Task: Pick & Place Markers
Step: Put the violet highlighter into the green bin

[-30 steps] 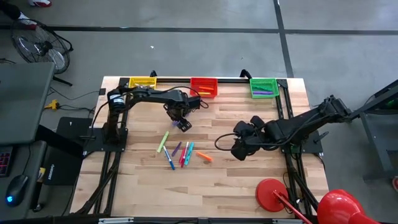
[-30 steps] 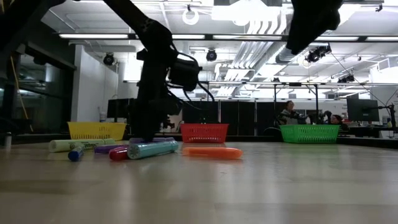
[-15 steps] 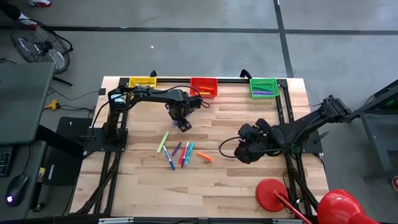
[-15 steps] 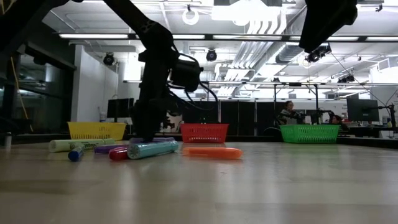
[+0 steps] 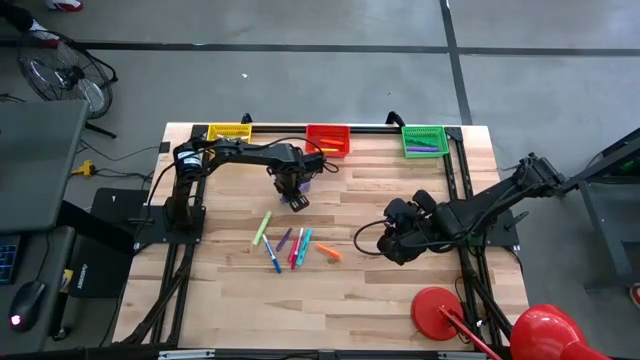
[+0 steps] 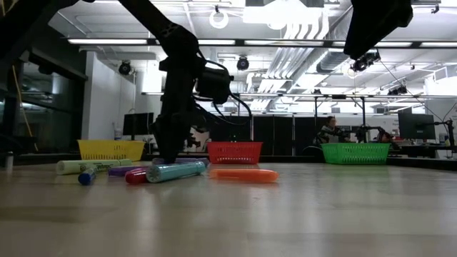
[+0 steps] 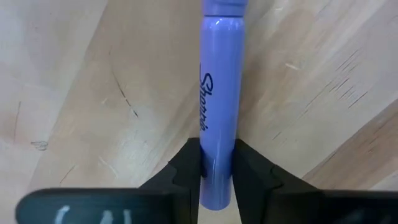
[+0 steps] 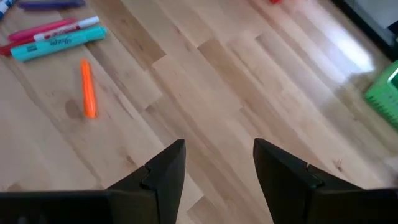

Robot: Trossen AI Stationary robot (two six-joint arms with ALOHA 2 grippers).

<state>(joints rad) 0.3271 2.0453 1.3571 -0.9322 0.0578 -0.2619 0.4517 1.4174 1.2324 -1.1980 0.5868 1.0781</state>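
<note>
Fingers of our left gripper pinch the purple marker near one end as it lies on the bench in front of the red basket, so we judge it could pivot or slide out on the lift. Our right gripper waits with fingers spread beside the loose markers. We cannot see the marker's far end, nor whether it is clear of the wood.

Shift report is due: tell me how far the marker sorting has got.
Done: the green basket and red basket each already hold something. In hand: the left gripper is shut on a purple marker lying on the table. Left: about seven loose markers mid-table. The right gripper hovers open nearby.
</note>
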